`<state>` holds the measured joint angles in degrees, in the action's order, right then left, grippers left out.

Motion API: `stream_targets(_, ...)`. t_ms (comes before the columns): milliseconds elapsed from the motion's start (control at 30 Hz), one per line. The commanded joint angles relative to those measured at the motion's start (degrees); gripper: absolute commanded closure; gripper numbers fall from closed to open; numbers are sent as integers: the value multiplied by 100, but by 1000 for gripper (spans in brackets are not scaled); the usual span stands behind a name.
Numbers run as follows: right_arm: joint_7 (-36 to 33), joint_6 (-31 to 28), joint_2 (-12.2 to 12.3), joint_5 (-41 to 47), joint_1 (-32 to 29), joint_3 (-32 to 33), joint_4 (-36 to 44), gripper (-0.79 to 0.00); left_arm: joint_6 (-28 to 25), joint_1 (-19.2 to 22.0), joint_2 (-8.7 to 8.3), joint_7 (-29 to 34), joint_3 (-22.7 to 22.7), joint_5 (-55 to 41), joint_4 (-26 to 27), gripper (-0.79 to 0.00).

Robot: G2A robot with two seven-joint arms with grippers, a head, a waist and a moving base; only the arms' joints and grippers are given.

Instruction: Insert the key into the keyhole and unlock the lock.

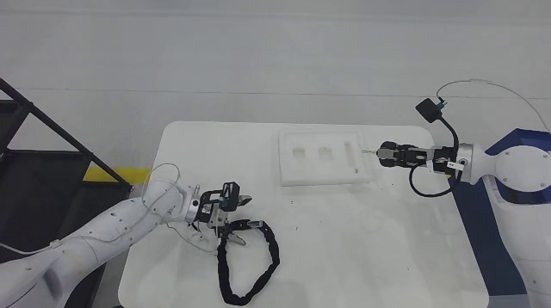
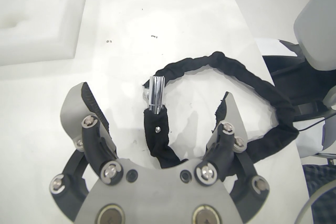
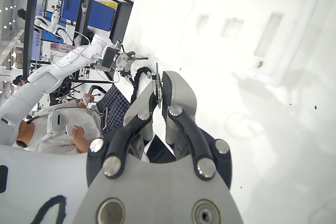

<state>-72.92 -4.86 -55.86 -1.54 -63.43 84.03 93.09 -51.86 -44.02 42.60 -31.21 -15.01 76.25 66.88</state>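
A black fabric-covered chain lock [image 1: 256, 267] lies looped near the table's front edge. Its chrome cylinder end [image 2: 156, 93] stands out of the black sleeve, between the spread fingers [image 2: 88, 101] of my left gripper [image 2: 154, 93], which is open and touches nothing. In the top view the left gripper [image 1: 247, 211] sits just beside the loop's upper end. My right gripper [image 3: 160, 78] is shut on the thin metal key [image 3: 157, 89], held above the table at the right end of the foam tray [image 1: 325, 179]. The key's tip [image 1: 368, 150] points toward the tray.
The white foam tray [image 3: 288, 25] with three recesses sits at the table's back middle. The table's front edge [image 2: 252, 33] runs close in front of the chain loop. A black frame [image 1: 52, 127] stands off the table's left side.
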Motion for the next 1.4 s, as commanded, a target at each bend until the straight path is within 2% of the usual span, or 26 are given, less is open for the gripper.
stream_targets(0,0,0,0,0,0,0,0,0,284,-87,1,30,-30,182,9,-785)
stream_targets(67,0,0,0,0,0,0,0,0,700,-152,5,154,-68,417,82,-785)
stream_targets(133,0,0,0,0,0,0,0,0,889,-248,4,68,-98,504,211,-785)
stream_targets(533,0,0,0,0,0,0,0,0,866,-482,82,46,-280,611,199,-782)
stream_targets(567,0,0,0,0,0,0,0,0,863,-494,97,45,-298,590,184,-631)
stream_targets(667,0,0,0,0,0,0,0,0,890,-513,150,126,-338,599,157,-437)
stream_targets(700,0,0,0,0,0,0,0,0,891,-514,166,184,-349,617,137,-388)
stream_targets(800,0,0,0,0,0,0,0,0,872,-546,205,243,-402,565,83,-311)
stream_targets(933,0,0,0,0,0,0,0,0,842,-591,232,319,-463,600,12,-83)
stream_targets(967,0,0,0,0,0,0,0,0,832,-600,240,343,-479,605,8,0)
stream_targets(1167,0,0,0,0,0,0,0,0,659,-594,290,332,-638,423,3,0)
stream_targets(1367,0,0,0,0,0,0,0,0,294,-441,301,230,-895,242,373,0)
